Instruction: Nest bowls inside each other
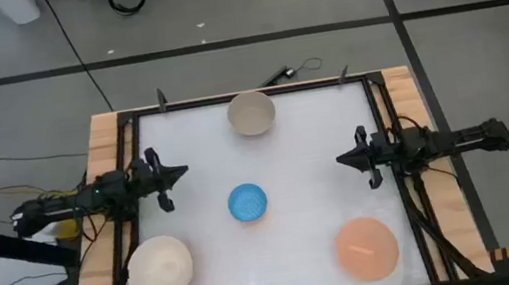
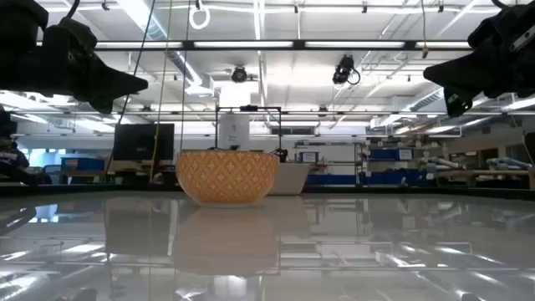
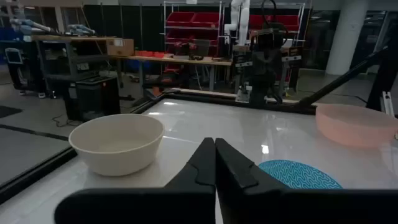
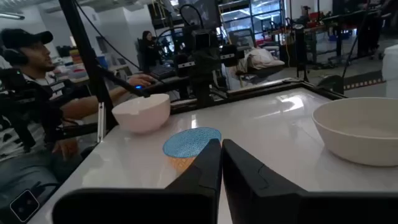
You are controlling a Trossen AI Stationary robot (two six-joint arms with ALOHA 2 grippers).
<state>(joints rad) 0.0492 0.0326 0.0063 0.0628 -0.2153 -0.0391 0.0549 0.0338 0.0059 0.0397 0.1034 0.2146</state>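
Four bowls stand apart on their bases on the white table. The beige-cream bowl (image 1: 251, 113) is at the far middle, the small blue bowl (image 1: 247, 202) in the centre, the white bowl (image 1: 160, 269) near left and the peach-orange bowl (image 1: 367, 247) near right. My left gripper (image 1: 183, 173) hovers shut over the table's left side, pointing right; past it lie the beige bowl (image 3: 117, 143), the blue bowl (image 3: 298, 174) and the peach bowl (image 3: 357, 124). My right gripper (image 1: 340, 160) hovers shut over the right side, pointing left at the blue bowl (image 4: 191, 144).
A black frame (image 1: 247, 95) rims the table, with wooden boards (image 1: 103, 145) at both sides. A seated person (image 4: 37, 93) shows beyond the table's near left corner in the right wrist view. Bare table top lies between the bowls.
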